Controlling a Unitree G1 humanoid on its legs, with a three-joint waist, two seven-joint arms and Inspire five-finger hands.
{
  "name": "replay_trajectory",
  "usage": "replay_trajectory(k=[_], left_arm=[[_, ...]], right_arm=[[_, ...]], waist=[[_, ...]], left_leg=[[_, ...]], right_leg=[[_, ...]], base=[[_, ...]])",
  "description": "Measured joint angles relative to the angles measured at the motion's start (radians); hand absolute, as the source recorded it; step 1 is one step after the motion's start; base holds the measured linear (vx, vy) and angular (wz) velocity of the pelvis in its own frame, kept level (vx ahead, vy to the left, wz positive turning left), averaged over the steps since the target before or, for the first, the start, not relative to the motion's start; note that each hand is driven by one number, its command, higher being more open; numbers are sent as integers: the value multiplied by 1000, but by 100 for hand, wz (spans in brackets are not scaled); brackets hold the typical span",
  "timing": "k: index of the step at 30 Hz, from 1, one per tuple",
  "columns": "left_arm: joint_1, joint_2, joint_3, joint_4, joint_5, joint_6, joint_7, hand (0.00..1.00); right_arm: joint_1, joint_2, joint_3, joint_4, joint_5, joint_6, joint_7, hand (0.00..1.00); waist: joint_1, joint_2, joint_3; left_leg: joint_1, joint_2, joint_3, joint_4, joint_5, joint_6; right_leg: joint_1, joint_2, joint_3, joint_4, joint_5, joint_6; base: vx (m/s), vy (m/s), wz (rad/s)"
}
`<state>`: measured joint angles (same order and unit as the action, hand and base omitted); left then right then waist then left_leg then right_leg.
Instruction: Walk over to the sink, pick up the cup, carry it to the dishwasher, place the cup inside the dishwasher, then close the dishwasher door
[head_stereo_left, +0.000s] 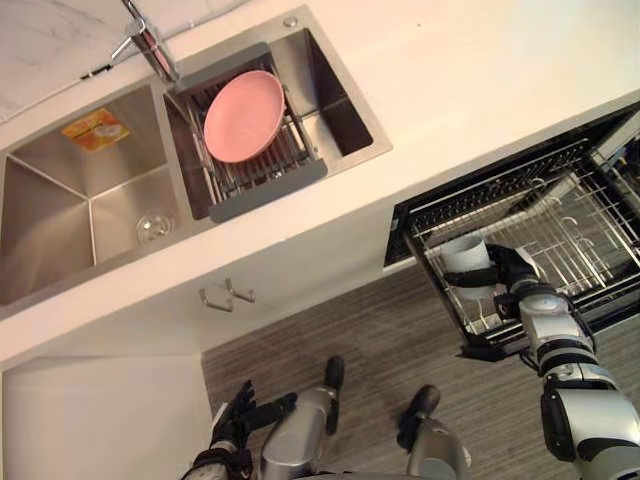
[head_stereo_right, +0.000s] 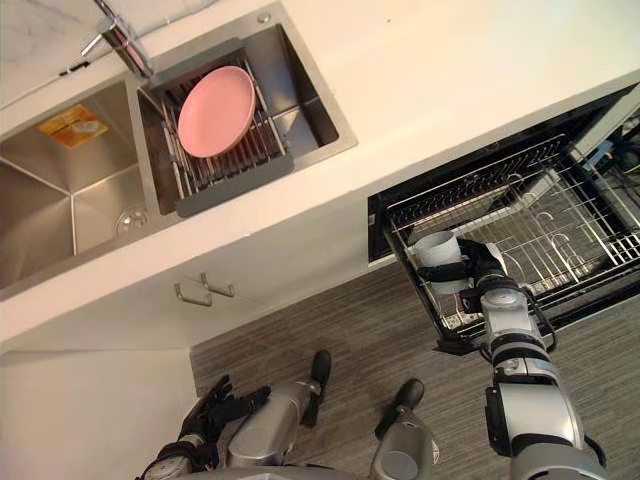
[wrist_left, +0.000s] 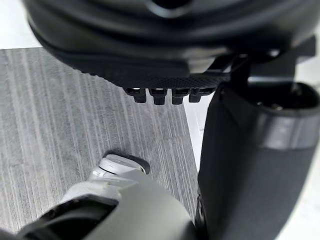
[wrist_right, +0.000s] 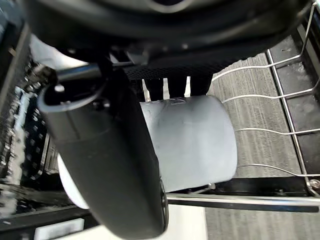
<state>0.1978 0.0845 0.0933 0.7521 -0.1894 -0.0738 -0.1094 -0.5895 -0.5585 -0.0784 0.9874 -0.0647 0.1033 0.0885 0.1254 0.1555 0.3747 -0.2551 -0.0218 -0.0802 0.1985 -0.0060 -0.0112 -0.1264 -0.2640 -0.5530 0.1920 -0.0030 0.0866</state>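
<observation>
Left hand (wrist_left: 165, 45) above a grey plank floor (wrist_left: 60, 125), holding nothing.
Dark palm up close, short fingertips (wrist_left: 158, 96) in a row beside the thick thumb (wrist_left: 250, 170); a pale surface (wrist_left: 306, 222) borders the floor.

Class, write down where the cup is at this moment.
The cup is on the right of the eye views, gripped in the right hand at the corner of the pulled-out dishwasher rack nearest the sink.

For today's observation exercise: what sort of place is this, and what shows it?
Probably a kitchen: a steel sink, a pink plate in its rack, and an open dishwasher where the right robot hand holds a cup.
</observation>
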Motion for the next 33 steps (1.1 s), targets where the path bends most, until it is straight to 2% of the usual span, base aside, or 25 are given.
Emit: replay_trajectory(k=[6,11,14,17,18,19,21,22,24,25,26,27,29,33], left_arm=[[0,13,-2,2,-31,5,2,100],[-1,13,-3,3,-64,24,25,100],[0,12,-3,20,-66,28,63,100],[5,11,15,40,-68,52,98,100],[12,11,34,40,-69,58,112,100],[17,11,42,43,-70,59,119,100],[51,-1,94,50,-71,60,154,100],[58,-6,109,50,-70,60,160,100],[67,-22,145,70,-64,56,185,100],[73,-30,154,78,-64,56,195,100],[73,-33,162,86,-63,56,195,100],[69,-39,190,106,-58,51,194,100],[69,-41,196,124,-41,49,194,100],[68,-35,188,127,9,50,176,100]], right_arm=[[-21,-1,-4,28,5,24,-23,100],[-8,26,-8,-23,40,3,-128,100],[67,75,-59,-182,53,-11,-217,100],[192,156,-137,-360,141,-52,-270,100],[252,203,-164,-426,204,-86,-274,100],[286,228,-175,-463,244,-108,-268,100],[431,335,-201,-622,432,-204,-212,100],[465,359,-207,-661,477,-229,-193,100],[580,439,-239,-789,615,-338,-102,100],[615,468,-257,-835,668,-380,-52,100],[631,486,-272,-856,688,-399,-24,100],[661,525,-307,-901,721,-438,20,100],[689,542,-344,-937,759,-484,69,100],[710,554,-344,-1025,819,-510,189,100]], waist=[[4,0,23],[4,-1,23],[0,-9,26],[-1,-40,12],[-3,-61,-1],[-6,-75,-8],[-24,-121,-55],[-32,-130,-64],[-50,-151,-114],[-61,-153,-135],[-69,-154,-147],[-99,-158,-152],[-134,-146,-159],[-144,-147,-185]], left_leg=[[-5,-6,-16,6,7,2],[8,-8,-16,-4,7,2],[42,-9,-13,-28,5,-1],[72,-7,-11,-50,5,-2],[85,-4,-8,-60,7,1],[95,-3,-6,-66,7,1],[121,0,29,-90,8,0],[130,2,47,-94,8,0],[151,2,98,-117,8,1],[162,4,136,-143,-4,-2],[169,20,194,-154,-21,24],[184,65,366,-152,-30,25],[186,112,499,-109,-16,19],[201,56,484,-113,-23,45]], right_leg=[[-11,-11,-10,35,-25,-2],[-2,-10,-9,36,-28,1],[28,-10,-9,27,-31,4],[57,-5,-11,4,-29,9],[70,-3,-12,-10,-28,11],[79,0,-12,-20,-26,13],[111,7,-21,-56,-22,20],[123,8,-27,-65,-21,21],[153,8,-35,-93,-17,29],[169,5,-45,-105,-13,34],[177,4,-55,-111,-12,37],[212,-7,-94,-124,-7,45],[249,-18,-140,-121,-5,47],[258,-76,-156,-77,-4,49]], base=[[22,-33,8],[-13,-19,1],[-24,-33,-2],[38,-42,-2],[64,-35,-4],[95,-47,-8],[117,-38,3],[106,-3,17],[83,26,13],[38,36,11],[11,21,43],[21,20,60],[39,50,66],[61,156,27]])
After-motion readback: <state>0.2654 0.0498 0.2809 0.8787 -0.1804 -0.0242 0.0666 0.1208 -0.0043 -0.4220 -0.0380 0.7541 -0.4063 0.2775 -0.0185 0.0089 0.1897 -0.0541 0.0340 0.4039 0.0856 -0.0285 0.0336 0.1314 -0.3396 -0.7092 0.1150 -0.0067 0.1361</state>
